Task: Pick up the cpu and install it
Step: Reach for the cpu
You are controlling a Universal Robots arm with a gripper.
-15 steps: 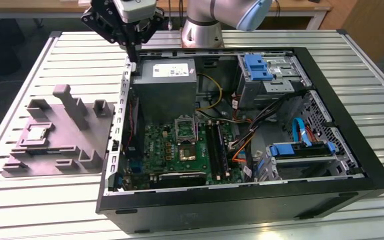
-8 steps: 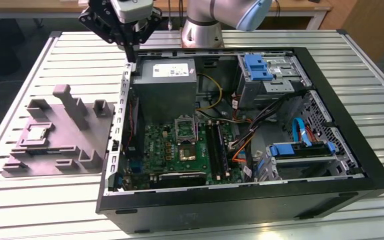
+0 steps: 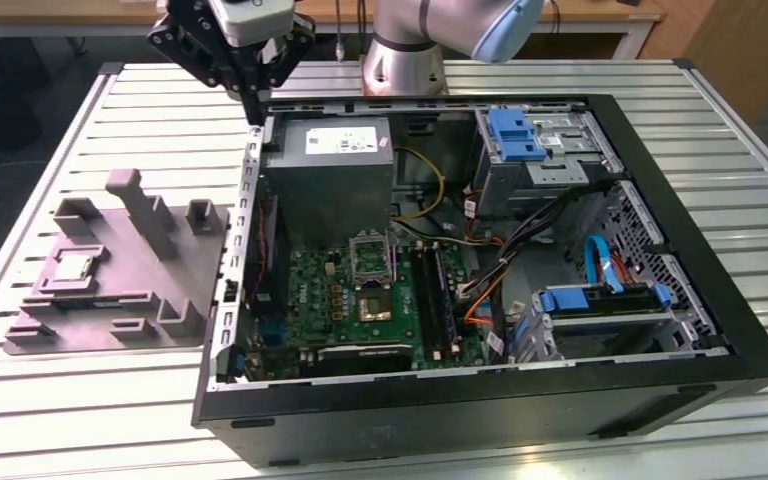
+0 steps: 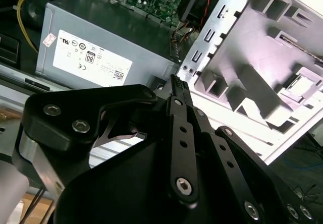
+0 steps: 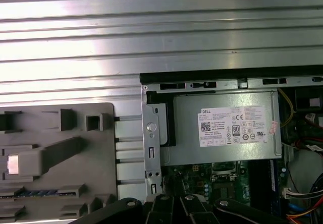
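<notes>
Your hand (image 3: 252, 105) hangs pinched shut, seemingly empty, over the case's (image 3: 491, 395) rear corner. The cpu (image 3: 75, 265) lies in the grey holder (image 3: 131, 300) on the bench (image 3: 64, 400): light, stiff, fragile. Grip its edges.

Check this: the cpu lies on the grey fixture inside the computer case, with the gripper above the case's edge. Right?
Not quite. In the exterior view, the grey fixture holding the cpu sits outside the computer case, on the table at the exterior view's left. The gripper is above the case's edge.
</notes>
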